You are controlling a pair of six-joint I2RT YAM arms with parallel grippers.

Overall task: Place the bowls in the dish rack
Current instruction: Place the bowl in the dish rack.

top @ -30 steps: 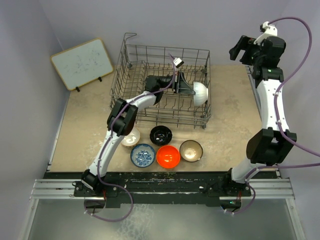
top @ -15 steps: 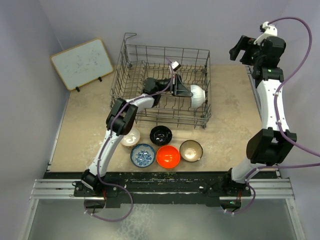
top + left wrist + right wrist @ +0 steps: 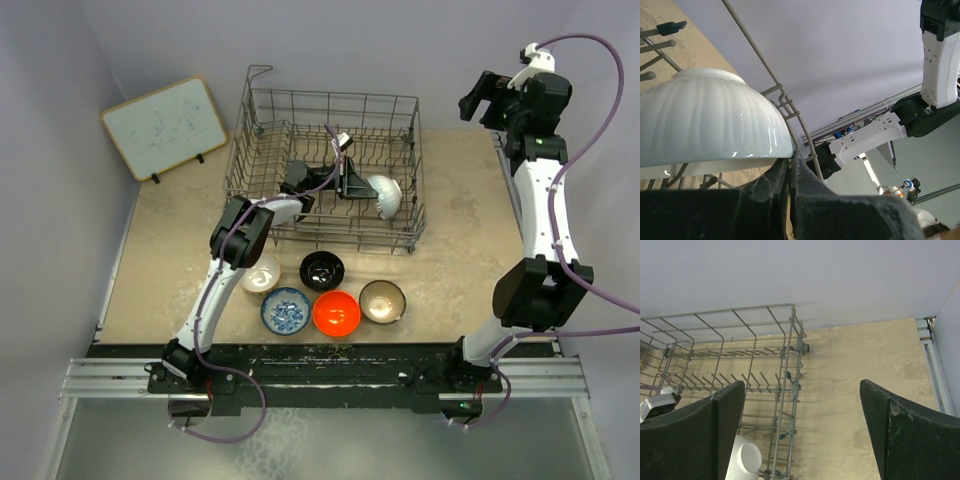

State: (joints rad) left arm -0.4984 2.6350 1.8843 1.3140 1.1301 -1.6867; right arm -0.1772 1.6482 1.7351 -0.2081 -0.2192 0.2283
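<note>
The dish rack (image 3: pixel 330 237) stands at the back middle of the table. My left gripper (image 3: pixel 366 186) reaches into it and is shut on the rim of the white ribbed bowl (image 3: pixel 387 193), held on its side near the rack's right wall. In the left wrist view the jaws (image 3: pixel 790 161) pinch the white bowl's (image 3: pixel 705 117) edge. Cream (image 3: pixel 262 273), black (image 3: pixel 322 270), blue-and-white (image 3: pixel 285 310), orange-red (image 3: pixel 336 313) and brown-rimmed (image 3: pixel 382 301) bowls sit on the table in front of the rack. My right gripper (image 3: pixel 481 100) is open and empty, high at the far right.
A white board (image 3: pixel 165 127) leans at the back left. The right wrist view looks down on the rack's right corner (image 3: pixel 790 347), the white bowl (image 3: pixel 742 460) and bare tan table (image 3: pixel 865 370). Upright tines fill the rack floor.
My left gripper has carried the white bowl down and slightly left, deeper inside the rack, and tilted it more onto its side. The right arm has not moved.
</note>
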